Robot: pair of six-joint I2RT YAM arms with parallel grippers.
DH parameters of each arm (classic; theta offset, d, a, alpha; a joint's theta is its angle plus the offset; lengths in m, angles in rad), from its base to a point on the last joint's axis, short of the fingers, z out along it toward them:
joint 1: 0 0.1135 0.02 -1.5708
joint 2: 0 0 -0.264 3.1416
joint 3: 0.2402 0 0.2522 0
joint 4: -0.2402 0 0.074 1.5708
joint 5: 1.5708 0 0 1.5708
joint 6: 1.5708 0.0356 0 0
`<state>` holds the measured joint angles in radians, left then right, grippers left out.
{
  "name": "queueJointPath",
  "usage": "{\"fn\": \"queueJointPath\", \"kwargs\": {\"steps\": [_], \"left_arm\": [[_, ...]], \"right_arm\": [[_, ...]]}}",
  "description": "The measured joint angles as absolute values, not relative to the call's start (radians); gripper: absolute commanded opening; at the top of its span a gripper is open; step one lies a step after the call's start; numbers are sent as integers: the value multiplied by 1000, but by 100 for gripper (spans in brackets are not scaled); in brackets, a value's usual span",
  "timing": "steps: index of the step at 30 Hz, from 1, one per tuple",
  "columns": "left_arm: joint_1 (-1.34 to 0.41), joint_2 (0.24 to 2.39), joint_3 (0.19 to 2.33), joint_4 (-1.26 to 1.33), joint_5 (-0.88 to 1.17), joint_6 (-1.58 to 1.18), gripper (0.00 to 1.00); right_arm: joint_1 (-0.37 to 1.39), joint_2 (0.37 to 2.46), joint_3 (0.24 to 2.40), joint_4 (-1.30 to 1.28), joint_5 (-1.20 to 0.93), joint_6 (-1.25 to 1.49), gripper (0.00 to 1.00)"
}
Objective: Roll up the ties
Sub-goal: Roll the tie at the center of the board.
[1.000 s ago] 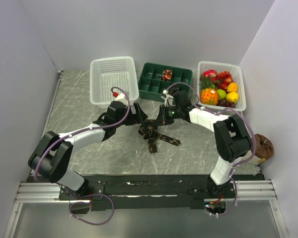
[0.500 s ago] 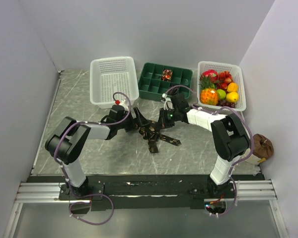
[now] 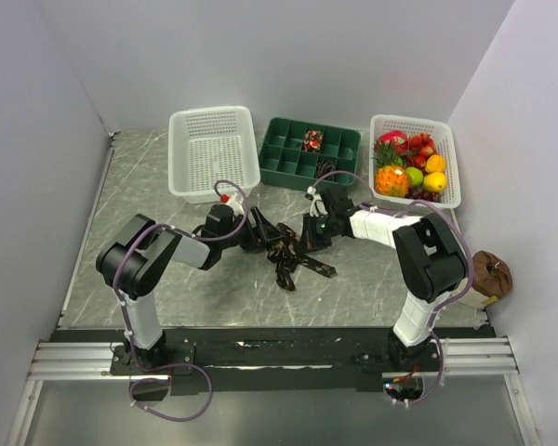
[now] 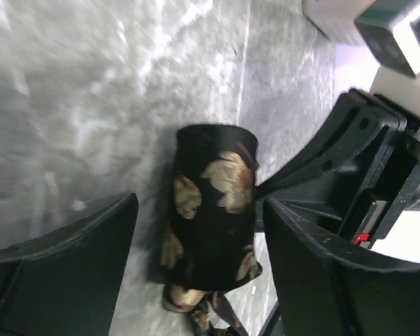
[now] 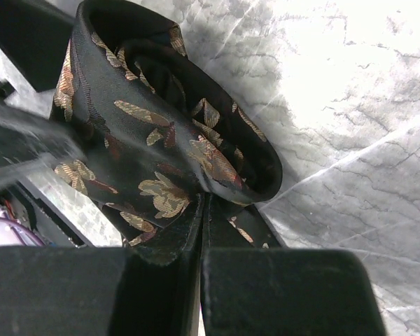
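A black tie [image 3: 285, 249] with tan leaf print lies mid-table, one end wound into a loose coil [image 4: 211, 210], its flat tail [image 3: 309, 267] trailing toward the near side. My left gripper [image 3: 263, 233] reaches in from the left and stands open astride the coil [image 4: 196, 217], with a gap on each side. My right gripper [image 3: 309, 236] comes from the right. Its jaws are shut [image 5: 201, 225], pinching the tie's fabric at the coil's edge [image 5: 168, 147]. A reddish rolled tie [image 3: 312, 140] sits in one compartment of the green tray.
An empty white basket [image 3: 214, 172] stands at the back left, the green compartment tray [image 3: 288, 167] at the back middle and a white basket of fruit [image 3: 446, 195] at the back right. A brown object [image 3: 492, 272] sits off the table's right edge.
My left arm has folded in and pushed its gripper right, up to the coil, and its jaws have narrowed a little. The tie's tail has shifted slightly. The right gripper stays shut.
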<state>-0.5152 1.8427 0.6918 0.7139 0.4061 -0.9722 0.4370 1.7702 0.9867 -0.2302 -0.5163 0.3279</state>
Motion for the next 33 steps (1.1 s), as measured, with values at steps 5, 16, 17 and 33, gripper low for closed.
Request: {"fn": "queueJointPath", "kwargs": {"steps": [5,16,17,33], "left_arm": [[-579,1850,698,711,393,-978,67],[-627,1769,698,578,254,-901,14],[-628,1762,698,562,240,-894,10],[-693,1659,930,93,-168,-587,1]], "right_arm": [[445,1770,981,-224,-516,336,1],[470,1805,989,-163,-524,374,1],[474,1814,998,-162,-525,374,1],[496,1936,1209,-162,-538,385,4]]}}
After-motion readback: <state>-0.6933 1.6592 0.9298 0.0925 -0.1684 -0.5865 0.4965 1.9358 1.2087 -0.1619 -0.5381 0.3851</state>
